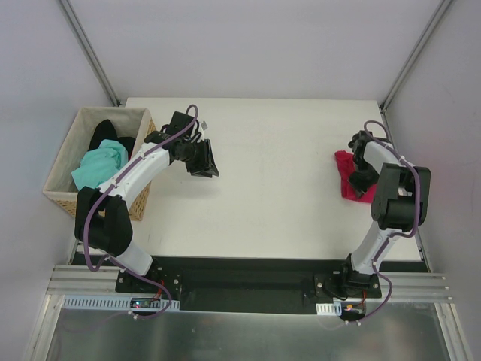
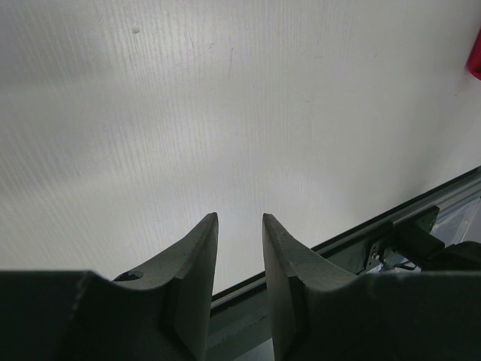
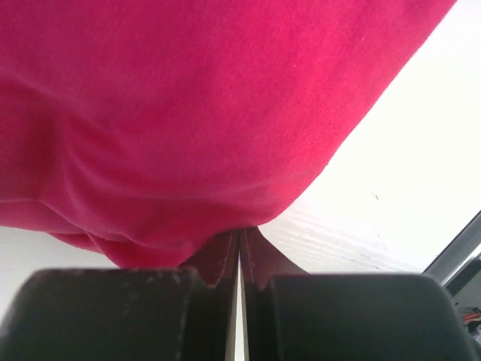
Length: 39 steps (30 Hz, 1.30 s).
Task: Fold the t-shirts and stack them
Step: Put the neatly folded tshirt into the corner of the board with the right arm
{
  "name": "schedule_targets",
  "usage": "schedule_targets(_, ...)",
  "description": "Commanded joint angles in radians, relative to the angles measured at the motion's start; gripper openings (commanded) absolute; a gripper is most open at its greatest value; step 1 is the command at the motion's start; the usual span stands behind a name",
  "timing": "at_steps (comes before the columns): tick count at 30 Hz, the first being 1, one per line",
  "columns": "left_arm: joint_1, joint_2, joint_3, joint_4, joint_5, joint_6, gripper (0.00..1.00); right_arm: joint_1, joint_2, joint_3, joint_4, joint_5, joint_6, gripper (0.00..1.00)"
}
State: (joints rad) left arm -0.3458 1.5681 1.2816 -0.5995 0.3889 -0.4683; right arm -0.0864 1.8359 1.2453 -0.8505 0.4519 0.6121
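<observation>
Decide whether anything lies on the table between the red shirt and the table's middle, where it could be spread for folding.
Nothing visible does. The red shirt sits at the right edge, pinched by the right pincer; the table towards the middle is bare.

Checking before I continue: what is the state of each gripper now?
Left gripper: jaws open, empty.
Right gripper: shut on the crimson t-shirt.

The left arm [image 1: 139, 174] rises along the left of the top view, and the left gripper [image 1: 201, 159] tilts down with its jaws slightly apart, holding nothing. The right arm [image 1: 398, 197] doubles back at the right edge. The right gripper [image 3: 239, 235] is pinched tight on the crimson t-shirt [image 3: 188, 113].
</observation>
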Motion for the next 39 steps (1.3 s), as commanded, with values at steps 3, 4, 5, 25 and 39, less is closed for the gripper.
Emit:
schedule_targets(3,0.004,-0.026,0.021,0.003,0.004,-0.004,0.30,-0.024,0.017,0.062,-0.028,0.010,-0.021,0.01)
schedule_targets(4,0.004,-0.026,0.021,0.004,0.001,-0.003,0.30,-0.024,0.019,0.062,-0.027,0.011,-0.021,0.01)
schedule_targets(5,0.004,-0.025,0.024,0.004,0.002,-0.003,0.30,-0.024,0.022,0.062,-0.028,0.010,-0.021,0.01)
schedule_targets(25,0.004,0.003,0.059,0.012,-0.002,-0.013,0.30,0.020,-0.052,0.091,-0.073,-0.005,-0.043,0.11)
schedule_targets(39,0.004,0.000,0.065,0.044,0.005,-0.015,0.32,0.161,-0.089,0.279,-0.159,0.007,-0.086,0.20)
